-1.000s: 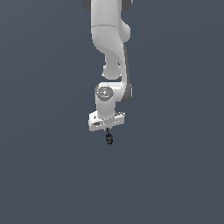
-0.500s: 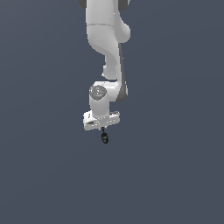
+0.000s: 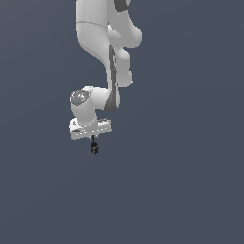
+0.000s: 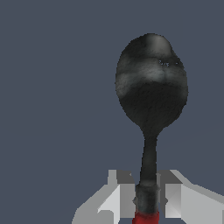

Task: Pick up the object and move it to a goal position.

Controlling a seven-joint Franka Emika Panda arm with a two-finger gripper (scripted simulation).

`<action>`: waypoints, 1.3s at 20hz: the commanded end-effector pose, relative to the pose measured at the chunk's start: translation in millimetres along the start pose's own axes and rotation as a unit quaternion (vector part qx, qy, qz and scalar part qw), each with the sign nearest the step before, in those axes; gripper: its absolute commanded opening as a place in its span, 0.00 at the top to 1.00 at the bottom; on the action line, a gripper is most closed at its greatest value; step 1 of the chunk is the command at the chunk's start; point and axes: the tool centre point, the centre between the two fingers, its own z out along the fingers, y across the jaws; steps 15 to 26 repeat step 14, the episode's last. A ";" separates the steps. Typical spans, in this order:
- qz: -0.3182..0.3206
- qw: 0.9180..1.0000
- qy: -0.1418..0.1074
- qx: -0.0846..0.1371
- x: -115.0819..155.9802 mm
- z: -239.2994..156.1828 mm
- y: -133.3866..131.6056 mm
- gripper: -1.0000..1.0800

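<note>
Both pictures are flat simulator renders, evenly and rather dimly lit against a plain slate-grey background with no cast shadows on it. In the exterior view the white arm (image 3: 102,43) is brightest on its upper curves and shades to grey beneath, so the light seems to come from above; there is no strong glare, only a soft sheen on the round joint. Edges are slightly jagged and soft at this resolution, and the small dark object (image 3: 95,148) is too small to read in detail. In the wrist view the object (image 4: 151,92) fills much of the picture, with blotchy grey highlights and coarse, smeared texture. The fingers (image 4: 114,199) show hard-edged flat shading. No edge distortion is apparent.
</note>
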 end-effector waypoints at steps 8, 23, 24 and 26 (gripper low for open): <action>0.000 1.000 0.000 0.000 -24.1 -7.8 70.4 1.00; 0.000 1.000 0.000 0.000 -25.9 -8.8 80.5 1.00; 0.000 1.000 0.000 0.000 -25.9 -8.8 80.5 1.00; 0.000 1.000 0.000 0.000 -25.9 -8.8 80.5 1.00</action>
